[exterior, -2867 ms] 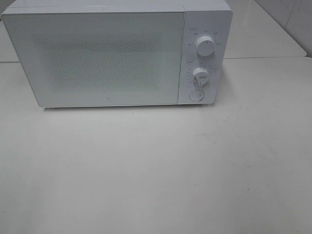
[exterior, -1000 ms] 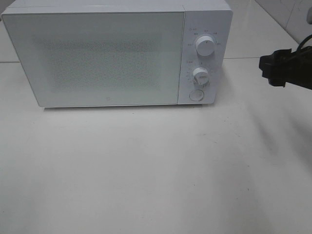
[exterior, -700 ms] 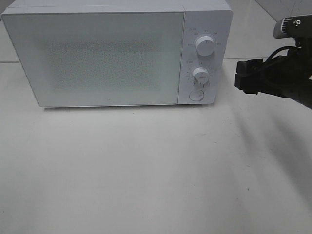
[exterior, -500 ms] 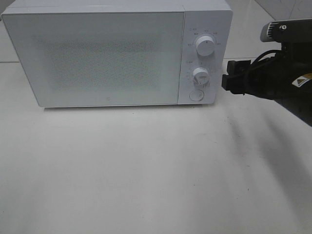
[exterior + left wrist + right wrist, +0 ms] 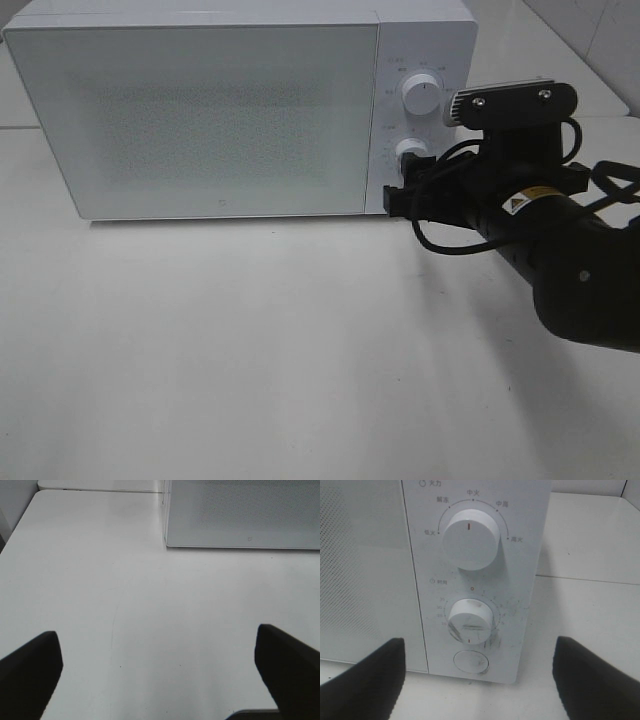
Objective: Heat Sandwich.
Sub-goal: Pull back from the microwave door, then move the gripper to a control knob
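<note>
Looked down on a smooth, matte white desk (image 5: 300,350), shadowed under the arm and marked by a thin curved scratch in the left wrist view. Found a second white slab (image 5: 530,70) butted against it behind, a dark seam between them, and pale grey tiling (image 5: 605,35) at the far right corner of the room. Found a boxy white microwave oven (image 5: 200,110) standing at the back of the desk, door shut, pane frosted with a fine dot pattern and showing nothing behind it.

Read 火力 at the head of the control panel. Read 低火, 解冻, 中火, 中高 and 高火 in an arc around the large white upper knob (image 5: 470,537), red mark aimed at 中火. Read 时间 beside the smaller white lower knob (image 5: 470,621), ringed by numerals too smudged to make out, red mark at its lower edge. Noted a plain round white button (image 5: 471,661) below. Spotted a tiny mark low on the door, too small to read, and a yellow warning-triangle sticker (image 5: 519,201) on the black right arm (image 5: 580,280).

Found the right end effector (image 5: 398,198) spread wide and holding nothing, black fingers flanking the panel in the wrist view, tips just in front of the lower knob and button in the high view; could not tell about contact. Found the left end effector (image 5: 157,645) gaping wide as well, empty, over bare desk, facing the oven's left front corner. Could not place the small sandwich: visible in no view.
</note>
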You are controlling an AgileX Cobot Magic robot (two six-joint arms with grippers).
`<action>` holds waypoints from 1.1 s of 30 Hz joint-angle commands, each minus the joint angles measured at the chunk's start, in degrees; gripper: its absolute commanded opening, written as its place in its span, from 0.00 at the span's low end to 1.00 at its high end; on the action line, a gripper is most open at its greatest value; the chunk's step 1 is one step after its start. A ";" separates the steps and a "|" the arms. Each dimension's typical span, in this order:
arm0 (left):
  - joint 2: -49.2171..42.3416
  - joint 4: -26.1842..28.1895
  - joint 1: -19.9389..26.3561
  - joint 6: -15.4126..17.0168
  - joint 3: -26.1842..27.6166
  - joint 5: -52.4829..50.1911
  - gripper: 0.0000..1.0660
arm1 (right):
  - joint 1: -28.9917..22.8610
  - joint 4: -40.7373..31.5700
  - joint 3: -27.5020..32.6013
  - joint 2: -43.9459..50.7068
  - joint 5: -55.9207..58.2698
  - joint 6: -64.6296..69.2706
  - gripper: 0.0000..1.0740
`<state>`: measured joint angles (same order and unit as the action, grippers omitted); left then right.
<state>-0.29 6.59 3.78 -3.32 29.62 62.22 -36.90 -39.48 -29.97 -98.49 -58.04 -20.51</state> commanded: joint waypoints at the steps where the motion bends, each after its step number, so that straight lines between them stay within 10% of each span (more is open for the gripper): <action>1: -0.92 0.46 0.17 0.29 -0.06 -0.69 0.91 | -0.11 0.00 -1.83 -2.01 -2.01 1.49 0.71; 33: -0.92 0.46 0.17 0.29 -0.06 -0.69 0.91 | 1.43 0.57 -14.38 -18.11 -8.02 9.57 0.71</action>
<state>-0.29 6.59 3.78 -3.32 29.62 62.22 -36.21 -39.25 -43.20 -116.20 -66.52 -11.46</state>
